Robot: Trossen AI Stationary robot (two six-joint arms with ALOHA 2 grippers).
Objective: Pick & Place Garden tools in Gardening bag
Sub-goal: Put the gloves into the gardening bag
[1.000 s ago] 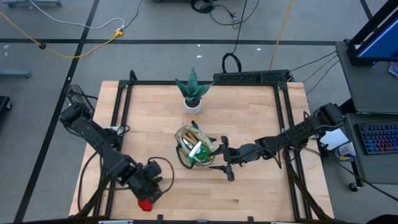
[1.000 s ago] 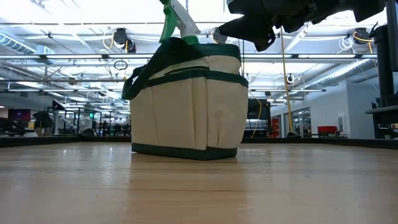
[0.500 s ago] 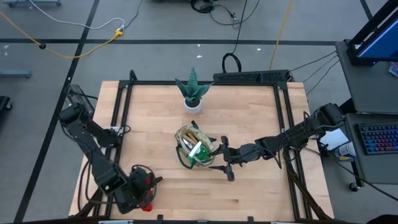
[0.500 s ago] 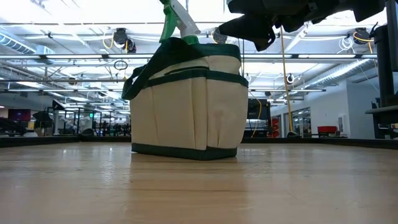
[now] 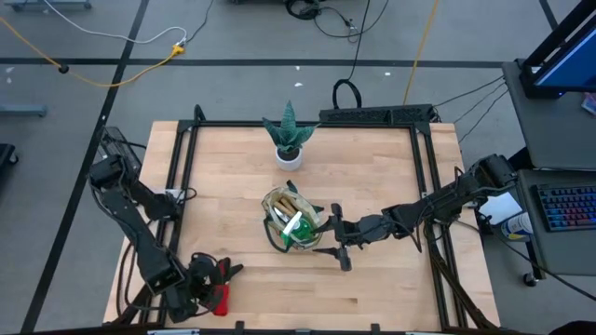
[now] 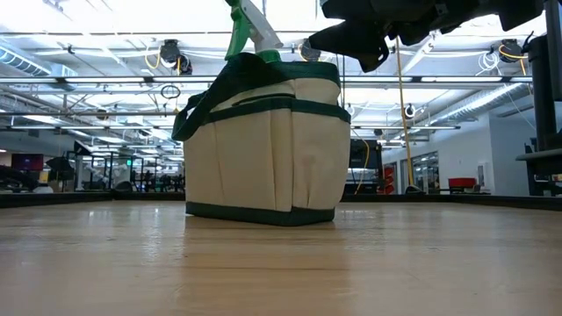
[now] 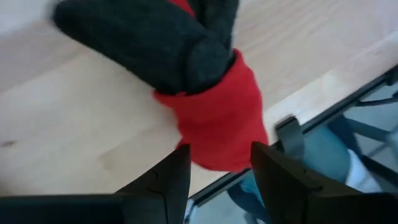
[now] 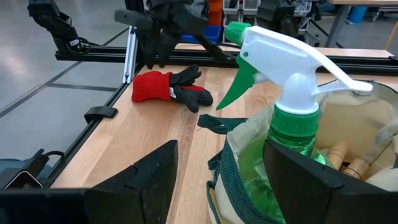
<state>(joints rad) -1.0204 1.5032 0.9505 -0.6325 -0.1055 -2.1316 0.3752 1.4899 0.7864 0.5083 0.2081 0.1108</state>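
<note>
The red-black glove (image 8: 169, 88) lies flat on the table by its near left corner, red cuff (image 5: 222, 299) toward the near edge. My left gripper (image 7: 217, 168) hangs open just above it, pointing steeply down, one finger on either side of the cuff (image 7: 219, 127); it also shows as a dark shape (image 8: 166, 28) over the glove. The beige gardening bag (image 5: 292, 223) stands mid-table, holding the green spray bottle (image 8: 292, 118) and wooden-handled tools (image 5: 287, 201). My right gripper (image 5: 333, 244) waits open and level beside the bag's right side, high by its rim (image 6: 351, 39).
A spiky plant in a white pot (image 5: 289, 141) stands behind the bag toward the far edge. A black frame rail (image 8: 129, 53) runs along the table's left edge close to the glove, and the near edge (image 7: 348, 81) lies right beside the cuff. Bare wood lies between glove and bag.
My left arm has swung toward the table's near left corner and sunk lower over the glove, its wrist rolling as it went; its fingers have stayed open. The glove has not moved.
</note>
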